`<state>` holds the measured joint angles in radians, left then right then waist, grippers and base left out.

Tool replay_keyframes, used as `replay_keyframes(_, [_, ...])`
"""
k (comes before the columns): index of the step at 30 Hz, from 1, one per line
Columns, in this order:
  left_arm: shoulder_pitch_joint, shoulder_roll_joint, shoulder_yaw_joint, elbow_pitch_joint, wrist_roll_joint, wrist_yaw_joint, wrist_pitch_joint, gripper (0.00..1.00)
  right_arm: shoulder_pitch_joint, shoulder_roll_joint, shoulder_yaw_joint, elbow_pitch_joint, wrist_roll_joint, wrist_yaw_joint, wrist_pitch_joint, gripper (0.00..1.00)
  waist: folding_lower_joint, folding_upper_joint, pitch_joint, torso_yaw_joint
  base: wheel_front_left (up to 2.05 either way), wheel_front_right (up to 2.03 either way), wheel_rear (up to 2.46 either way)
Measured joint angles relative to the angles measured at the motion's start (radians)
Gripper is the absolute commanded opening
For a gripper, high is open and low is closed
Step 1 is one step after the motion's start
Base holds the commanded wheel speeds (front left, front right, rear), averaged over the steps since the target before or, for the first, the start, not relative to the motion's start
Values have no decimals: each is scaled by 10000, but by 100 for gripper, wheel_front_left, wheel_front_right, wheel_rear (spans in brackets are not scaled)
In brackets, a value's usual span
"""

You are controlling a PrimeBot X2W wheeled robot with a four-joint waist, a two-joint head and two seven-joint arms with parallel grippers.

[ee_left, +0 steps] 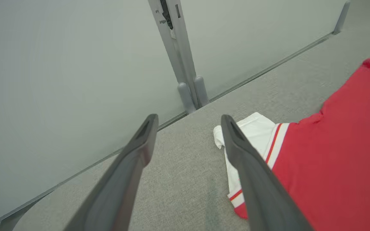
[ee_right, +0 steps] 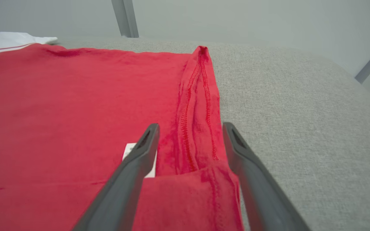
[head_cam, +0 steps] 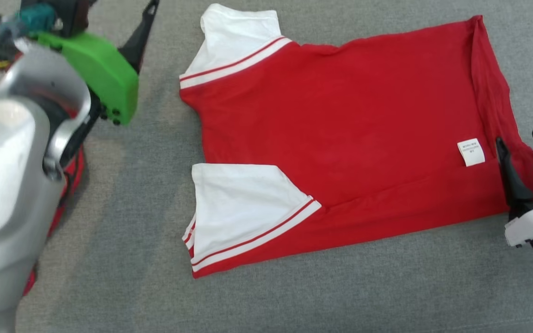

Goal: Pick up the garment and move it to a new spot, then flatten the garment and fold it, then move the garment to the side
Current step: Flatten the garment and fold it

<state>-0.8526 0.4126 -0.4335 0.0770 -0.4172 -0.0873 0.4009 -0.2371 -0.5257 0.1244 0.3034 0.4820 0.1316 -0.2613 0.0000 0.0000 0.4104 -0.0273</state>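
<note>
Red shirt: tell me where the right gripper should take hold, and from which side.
Grip the rolled hem of the red shirt beside the white label, coming in from the robot's side along the hem. It bunches into a raised ridge there, and the fingers of the open right gripper straddle it.

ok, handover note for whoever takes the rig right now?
Left gripper: open, empty, beside the shirt's sleeve end.
Right gripper: open, fingers either side of the hem at its near corner, nothing gripped.
Shirt: spread flat on the grey surface, near long edge apparently folded over.
Left: remaining folds, then move it aside.
</note>
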Motion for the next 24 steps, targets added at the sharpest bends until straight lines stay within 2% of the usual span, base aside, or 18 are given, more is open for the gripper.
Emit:
replay_keyframes(2, [-1059, 19, -359, 1103, -73, -265, 362, 100, -239, 111, 111, -128, -27, 0, 4, 100, 0, 0, 316, -113, 0, 0, 0])
replay_keyframes(8, [-2803, 140, -1323, 3490, -330, -401, 815, 100, -744, 332, 209, -148, -35, 0, 0, 100, 1, 0, 1190, -582, 0, 0, 0])
replay_keyframes(16, [-3995, 213, -2481, 5102, -1181, -414, 489, 100, -988, 539, 159, -146, -38, 2, -17, 100, 1, 0, 2103, -1335, 0, 0, 0])
replay_keyframes(23, [-4625, 173, -3361, 5843, -1645, -414, 247, 100, -1135, 759, 140, -236, -96, 8, -46, 100, 1, 0, 2521, -1839, 0, 0, 0])
replay_keyframes(24, [-4673, 178, -3494, 5915, -1684, -414, 263, 83, -1141, 769, 138, -240, -96, 8, -46, 100, 1, 0, 2551, -1877, 0, 0, 0])
